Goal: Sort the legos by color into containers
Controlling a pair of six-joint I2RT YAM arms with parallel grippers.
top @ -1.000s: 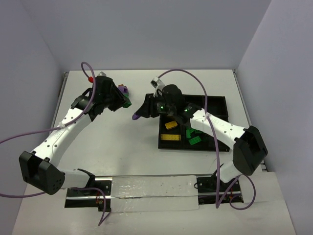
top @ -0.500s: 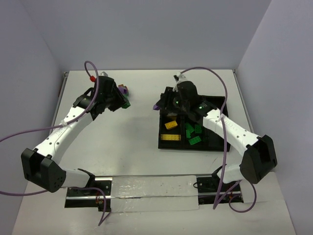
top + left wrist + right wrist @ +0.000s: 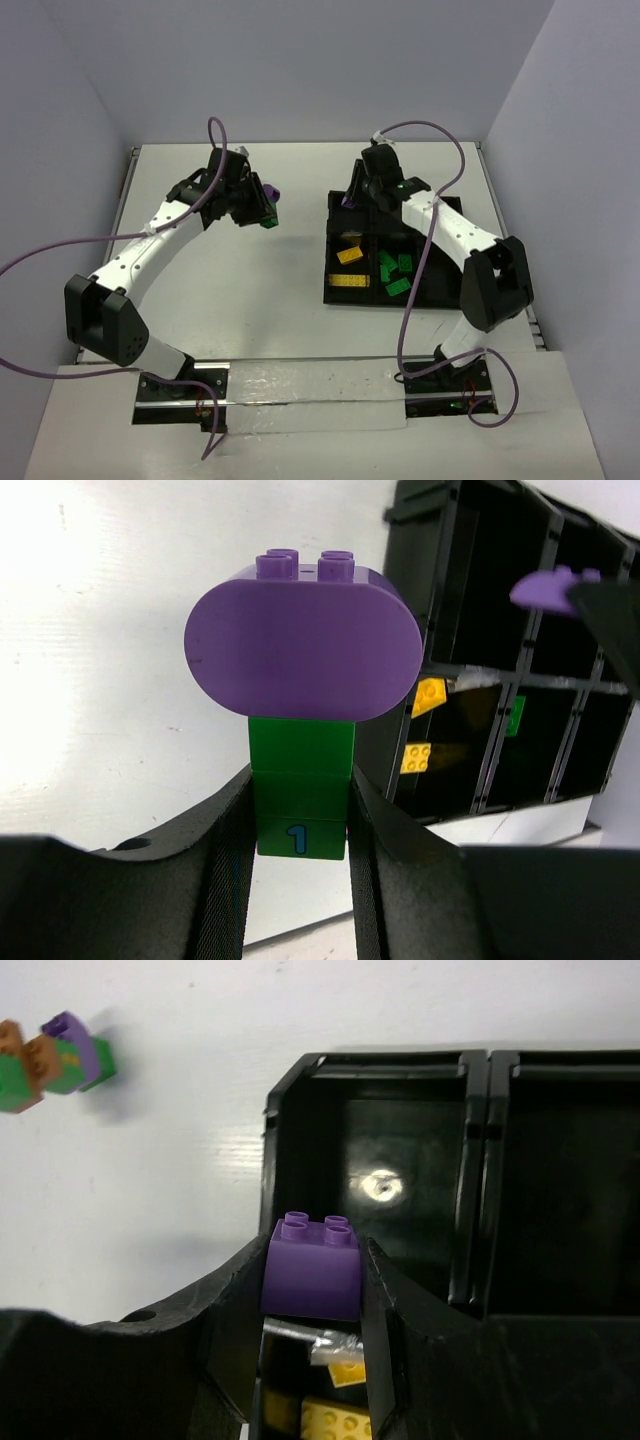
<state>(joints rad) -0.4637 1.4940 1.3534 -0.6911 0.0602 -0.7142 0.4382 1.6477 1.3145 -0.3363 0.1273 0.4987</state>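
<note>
My left gripper [image 3: 263, 212] is shut on a green brick [image 3: 300, 780] marked "1", with a purple oval brick [image 3: 303, 640] joined on top, and holds the pair above the white table left of the tray. My right gripper [image 3: 352, 198] is shut on a small purple brick [image 3: 312, 1265] over the tray's far-left compartment [image 3: 380, 1180], which looks empty. The black tray [image 3: 440, 215] holds yellow bricks [image 3: 349, 255] in its near-left compartment and green bricks [image 3: 393, 272] in its near-middle one.
A blurred green, orange and purple cluster [image 3: 55, 1060] shows over the table at the upper left of the right wrist view; I cannot tell whether it is the one my left gripper holds. Purple cables loop over both arms. Walls close in the table's sides.
My right gripper carried the purple brick from left of the tray to over its far-left compartment. My left gripper moved only a little, with the green and purple pair.
</note>
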